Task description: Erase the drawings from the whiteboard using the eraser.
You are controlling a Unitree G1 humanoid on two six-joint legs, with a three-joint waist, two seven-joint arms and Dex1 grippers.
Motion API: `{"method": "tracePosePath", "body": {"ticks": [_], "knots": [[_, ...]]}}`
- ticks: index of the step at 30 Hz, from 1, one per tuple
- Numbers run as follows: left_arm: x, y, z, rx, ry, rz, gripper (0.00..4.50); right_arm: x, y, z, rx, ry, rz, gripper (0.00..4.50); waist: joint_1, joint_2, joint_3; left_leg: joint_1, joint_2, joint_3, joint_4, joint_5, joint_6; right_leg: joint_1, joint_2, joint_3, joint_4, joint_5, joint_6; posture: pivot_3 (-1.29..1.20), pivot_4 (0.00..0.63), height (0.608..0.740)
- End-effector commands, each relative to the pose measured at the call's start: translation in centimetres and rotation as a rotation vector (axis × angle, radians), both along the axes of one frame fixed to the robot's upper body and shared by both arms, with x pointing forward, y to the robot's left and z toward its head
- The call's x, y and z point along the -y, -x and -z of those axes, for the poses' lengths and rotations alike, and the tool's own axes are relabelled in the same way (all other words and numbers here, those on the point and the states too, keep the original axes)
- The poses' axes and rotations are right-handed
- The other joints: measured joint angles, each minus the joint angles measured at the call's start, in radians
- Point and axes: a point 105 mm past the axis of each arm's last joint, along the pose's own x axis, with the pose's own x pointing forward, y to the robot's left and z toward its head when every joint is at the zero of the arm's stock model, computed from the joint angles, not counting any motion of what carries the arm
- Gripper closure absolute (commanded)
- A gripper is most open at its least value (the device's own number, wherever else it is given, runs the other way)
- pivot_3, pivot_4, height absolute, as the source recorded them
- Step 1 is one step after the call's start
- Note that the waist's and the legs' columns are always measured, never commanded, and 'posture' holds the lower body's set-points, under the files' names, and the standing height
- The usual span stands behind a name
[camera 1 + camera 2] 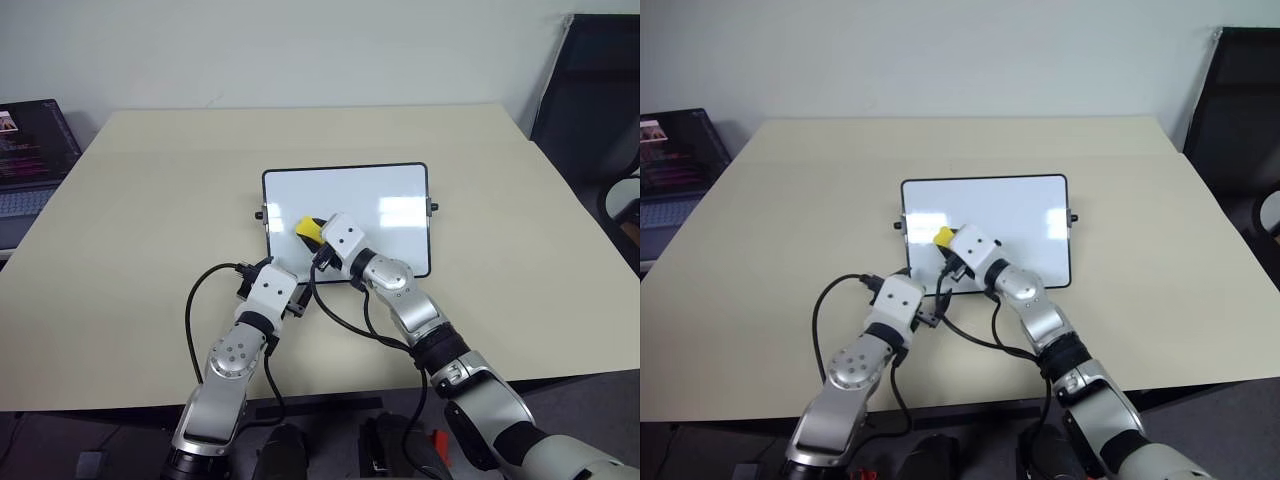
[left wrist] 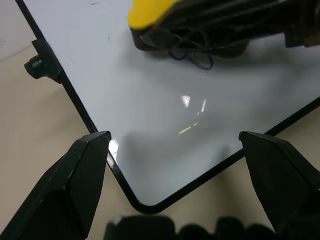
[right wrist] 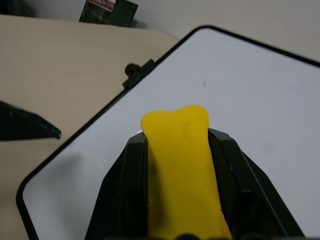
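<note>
Two grippers over the whiteboard (image 1: 390, 205): right (image 1: 318, 240) jaws clamped on the eraser (image 3: 182, 170), left (image 2: 175, 165) jaws apart.

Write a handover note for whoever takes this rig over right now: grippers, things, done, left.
Right gripper: shut on the eraser, over the whiteboard's near-left area.
Left gripper: open, straddling the board's near-left corner, holding nothing.
Whiteboard lies flat on the table.
Done: eraser picked up and brought to the board.
Left: a dark scribble remains beside the eraser; wipe it, then check the rest.
</note>
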Motion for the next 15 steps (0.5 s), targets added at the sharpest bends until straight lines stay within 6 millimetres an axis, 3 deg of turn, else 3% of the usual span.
{"method": "tracePosePath", "body": {"ticks": [1,10,15], "knots": [[-0.1,0.1,-1.7,0.065,0.000,-0.009,0.00,-0.4,0.1,-0.1,0.018,0.033,0.007,3.22,0.000,0.000,0.000,0.000,0.000,0.000,0.000,0.000,0.000,0.000,0.000,0.000,0.000,0.000,0.000,0.00,0.150,0.740],[0.0,-0.2,-2.0,0.074,-0.002,-0.009,0.00,2.3,0.4,2.2,-0.025,0.138,0.081,3.22,0.002,0.000,0.000,0.001,0.000,-0.001,0.000,0.000,0.000,0.001,0.000,0.000,0.001,0.000,0.000,0.00,0.150,0.740],[0.2,-0.4,-2.1,0.075,-0.002,0.002,0.00,4.5,0.7,2.4,-0.044,0.150,0.131,3.22,0.004,0.000,0.000,0.001,-0.001,-0.001,0.001,0.000,0.000,0.001,0.000,0.000,0.001,0.000,0.000,0.00,0.150,0.740]]}}
